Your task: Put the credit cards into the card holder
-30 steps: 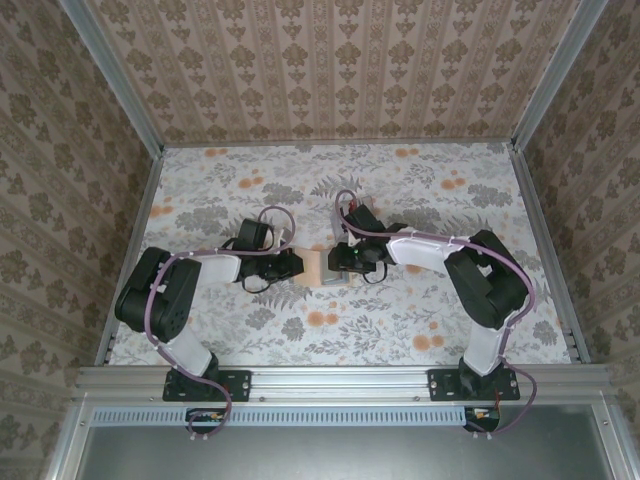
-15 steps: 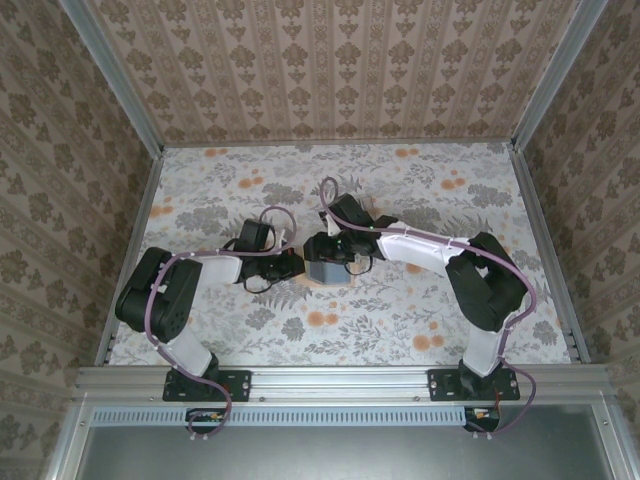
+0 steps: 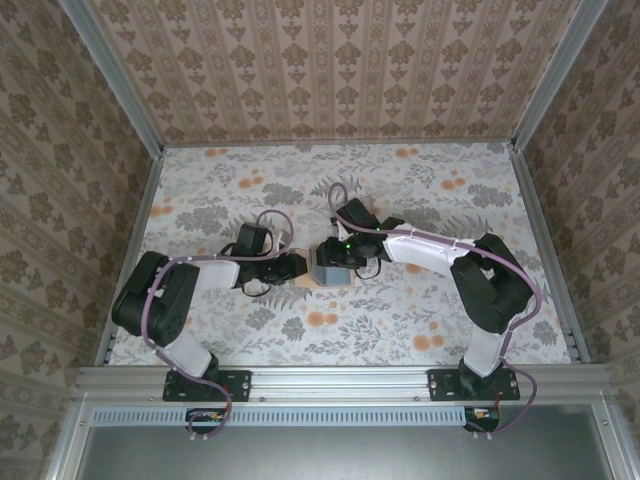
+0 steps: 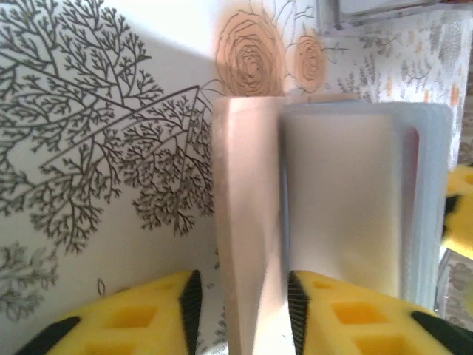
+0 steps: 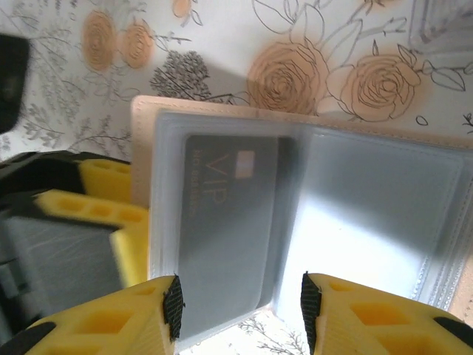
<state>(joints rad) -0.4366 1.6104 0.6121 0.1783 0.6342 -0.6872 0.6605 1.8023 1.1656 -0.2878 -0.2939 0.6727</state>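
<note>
Where arms (image 3: 215, 268) bend inward, card holder (image 3: 328, 274) between — open.

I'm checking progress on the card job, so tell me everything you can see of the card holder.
The card holder is open on the floral tabletop: tan leather-like cover, grey-blue translucent plastic sleeves inside. One sleeve holds a dark grey card printed VIP; the neighbouring sleeve looks empty. The left claw straddles its tan flap, the right claw straddles the carded sleeve.
</note>
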